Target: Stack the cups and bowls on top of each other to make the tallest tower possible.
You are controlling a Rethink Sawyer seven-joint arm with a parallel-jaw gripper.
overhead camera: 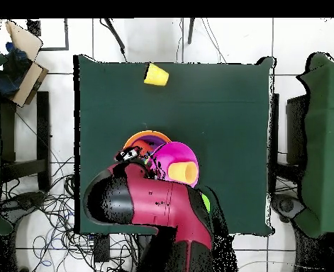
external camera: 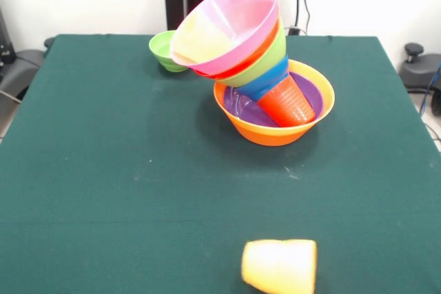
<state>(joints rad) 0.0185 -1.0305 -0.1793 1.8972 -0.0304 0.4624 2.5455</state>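
Orange plastic forms the base: the large orange bowl (external camera: 274, 116) sits right of centre in the front view, holding the purple bowl (external camera: 242, 108) and a tilted tower (external camera: 238, 39) of red-orange cup, blue, green, red-orange and pink bowls leaning upper left. A yellow cup (external camera: 279, 265) lies on its side at the bottom edge; a small green bowl (external camera: 163, 49) stands just beside the leaning stack. Overhead, the gripper shows above the orange bowl, but I cannot tell its state. Straightening the lean first seems wise; open cloth lies left.
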